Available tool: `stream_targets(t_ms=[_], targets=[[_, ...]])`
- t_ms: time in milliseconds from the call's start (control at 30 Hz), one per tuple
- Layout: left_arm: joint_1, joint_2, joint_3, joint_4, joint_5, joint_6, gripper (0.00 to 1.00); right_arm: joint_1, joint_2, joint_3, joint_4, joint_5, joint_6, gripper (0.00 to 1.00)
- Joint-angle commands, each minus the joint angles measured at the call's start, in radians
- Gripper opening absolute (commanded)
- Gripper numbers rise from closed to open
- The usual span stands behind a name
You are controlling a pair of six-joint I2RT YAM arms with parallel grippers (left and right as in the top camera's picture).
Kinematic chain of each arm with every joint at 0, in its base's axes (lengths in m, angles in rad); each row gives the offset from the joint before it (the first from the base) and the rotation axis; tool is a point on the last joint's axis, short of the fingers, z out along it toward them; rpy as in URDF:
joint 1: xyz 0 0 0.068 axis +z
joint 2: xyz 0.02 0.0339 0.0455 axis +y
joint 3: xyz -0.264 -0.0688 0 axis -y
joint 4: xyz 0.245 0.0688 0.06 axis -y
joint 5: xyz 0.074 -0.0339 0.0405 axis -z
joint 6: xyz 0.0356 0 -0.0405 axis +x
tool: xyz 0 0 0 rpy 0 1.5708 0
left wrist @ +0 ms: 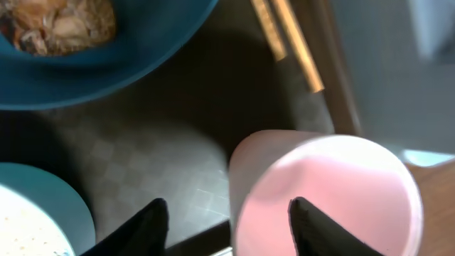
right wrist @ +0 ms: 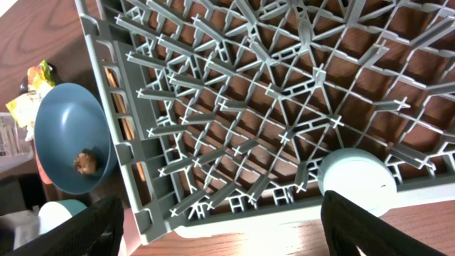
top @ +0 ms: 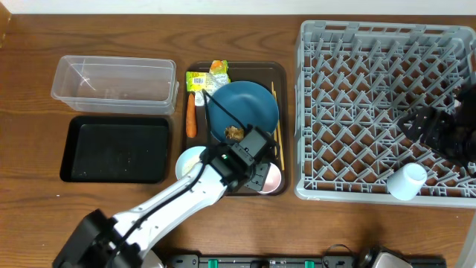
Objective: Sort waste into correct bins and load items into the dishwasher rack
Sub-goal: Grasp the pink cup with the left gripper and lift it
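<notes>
My left gripper (left wrist: 224,227) stands open astride the near wall of the pink cup (left wrist: 327,192), one finger inside it and the other outside. The cup (top: 272,177) stands upright at the front right corner of the brown serving tray (top: 282,74). The dark blue bowl (top: 242,108) holds a brown food lump (left wrist: 57,25). Chopsticks (top: 277,126) lie along the tray's right side. The small white bowl (top: 191,160) sits at the tray's front left. My right gripper (right wrist: 234,227) is open over the grey dishwasher rack (top: 372,112), where a light blue cup (top: 407,181) sits upside down at the front edge.
A carrot (top: 191,115) and a yellow-green wrapper (top: 208,77) lie on the serving tray's left and back. The clear tub (top: 111,78) and the black tray (top: 115,149) stand to the left of it. My left arm reaches in from the front edge.
</notes>
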Motion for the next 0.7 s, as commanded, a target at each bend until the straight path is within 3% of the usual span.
stream_targets(t_ms=[0, 300, 500, 667], targets=[[0.000, 0.039, 0.006, 0.005, -0.026, 0.009, 0.48, -0.003, 0.000, 0.013, -0.001, -0.014, -0.013, 0.81], [0.005, 0.039, 0.013, 0.011, -0.011, 0.010, 0.06, -0.003, 0.000, 0.013, -0.002, -0.014, -0.013, 0.81], [0.075, -0.116, 0.100, -0.061, 0.077, 0.010, 0.06, -0.002, -0.001, 0.013, -0.021, -0.057, -0.049, 0.84], [0.230, -0.267, 0.129, -0.036, 0.292, 0.010, 0.06, 0.034, -0.001, 0.013, -0.027, -0.317, -0.165, 0.80]])
